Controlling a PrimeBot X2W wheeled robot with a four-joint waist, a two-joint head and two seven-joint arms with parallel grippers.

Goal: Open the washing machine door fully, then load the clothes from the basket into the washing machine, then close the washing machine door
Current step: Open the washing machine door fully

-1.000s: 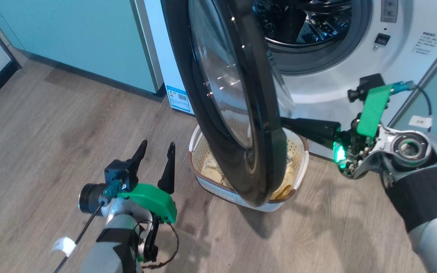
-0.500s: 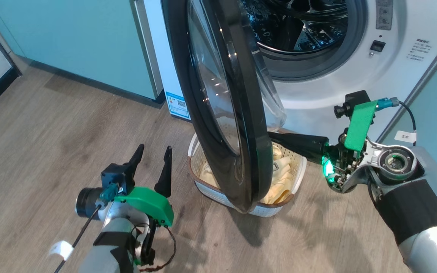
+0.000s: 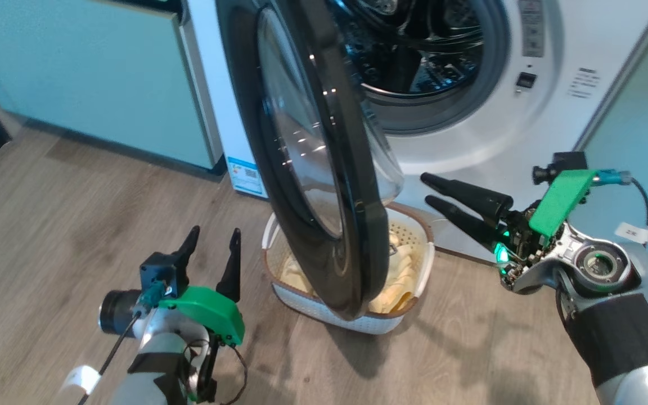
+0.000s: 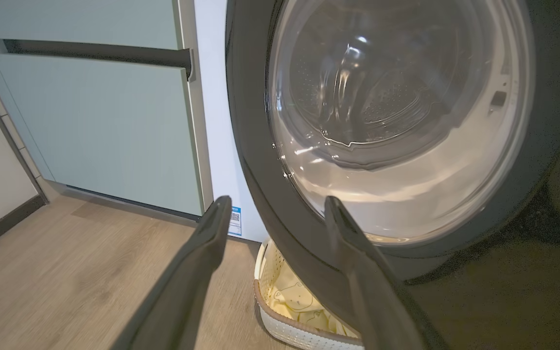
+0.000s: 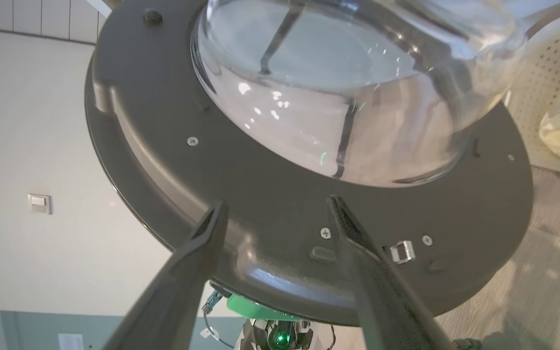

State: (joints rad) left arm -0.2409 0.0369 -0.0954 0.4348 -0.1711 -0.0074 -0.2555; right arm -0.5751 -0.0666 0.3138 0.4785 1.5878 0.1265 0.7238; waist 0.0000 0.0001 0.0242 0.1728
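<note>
The washing machine door (image 3: 301,157), black-rimmed with a clear glass bowl, stands swung out edge-on from the white washing machine (image 3: 470,146), whose steel drum (image 3: 408,50) is exposed. Below the door sits the cream basket (image 3: 335,310) holding pale yellow clothes (image 3: 400,270). My right gripper (image 3: 427,189) is open just right of the door's inner side, apart from it. In the right wrist view the right gripper (image 5: 276,201) points at the door (image 5: 285,170) and its glass. My left gripper (image 3: 214,233) hangs open left of the basket, facing the door (image 4: 396,121) across empty fingers.
Pale green cabinets (image 3: 93,84) flank the washer on the left, with another green panel (image 3: 639,124) on the right. Wood floor (image 3: 76,225) spreads out at the left and front. The door overhangs most of the basket (image 4: 280,318).
My right gripper has gone from shut against the door's inner edge to open, and drawn back to the right. The head camera has shifted. The left gripper keeps its pose.
</note>
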